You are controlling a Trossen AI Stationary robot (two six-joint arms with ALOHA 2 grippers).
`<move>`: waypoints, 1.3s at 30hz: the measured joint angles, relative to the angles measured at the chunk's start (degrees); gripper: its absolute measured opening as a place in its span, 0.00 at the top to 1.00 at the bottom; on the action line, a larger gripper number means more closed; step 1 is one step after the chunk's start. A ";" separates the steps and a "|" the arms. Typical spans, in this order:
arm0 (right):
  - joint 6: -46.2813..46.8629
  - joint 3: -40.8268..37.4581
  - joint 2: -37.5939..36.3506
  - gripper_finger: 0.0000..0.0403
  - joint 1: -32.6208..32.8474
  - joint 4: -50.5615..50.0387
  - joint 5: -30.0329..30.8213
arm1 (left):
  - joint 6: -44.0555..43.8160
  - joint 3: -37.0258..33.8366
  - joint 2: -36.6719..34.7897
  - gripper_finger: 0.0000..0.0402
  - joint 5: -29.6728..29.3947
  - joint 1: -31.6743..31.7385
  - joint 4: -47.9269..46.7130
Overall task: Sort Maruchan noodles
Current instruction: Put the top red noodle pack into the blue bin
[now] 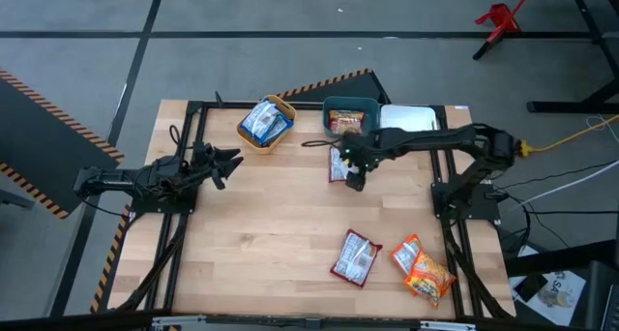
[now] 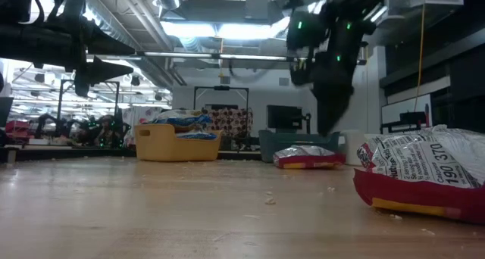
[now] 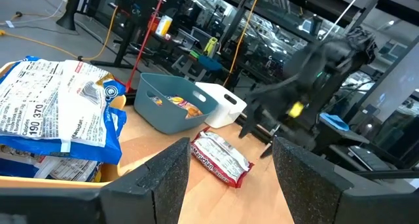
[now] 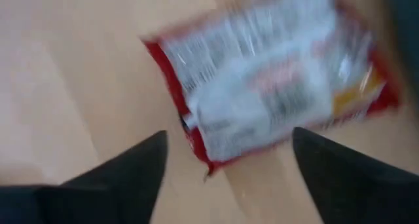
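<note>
My right gripper (image 1: 354,179) (image 4: 226,178) hangs open just above a dark red Maruchan packet (image 1: 338,163) (image 4: 275,80), which lies flat on the table in front of the teal bin (image 1: 350,108). Its fingers stand apart near one end of the packet without touching it. A second red packet (image 1: 355,256) and two orange ones (image 1: 423,268) lie flat near the table's near right corner. Blue-and-white packets (image 1: 264,124) are piled in the yellow bin (image 1: 280,106), and the teal bin holds an orange packet. My left gripper (image 1: 230,161) (image 3: 229,185) waits open at the table's left.
A white bin (image 1: 411,118) stands to the right of the teal bin along the far edge. The middle and near left of the wooden table (image 1: 261,244) are bare. In the low view the near red packet (image 2: 424,176) fills the right foreground.
</note>
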 joint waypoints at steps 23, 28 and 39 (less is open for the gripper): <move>11.42 0.00 8.68 0.19 -0.20 4.79 5.54 | 1.46 0.00 0.01 0.47 1.45 0.01 -0.02; 11.82 0.01 9.69 0.35 -0.17 5.52 6.50 | 1.51 0.00 0.01 0.47 1.46 0.02 -0.02; 13.07 0.28 13.58 0.85 1.37 5.85 6.32 | 1.47 0.00 0.00 0.47 1.48 0.00 -0.04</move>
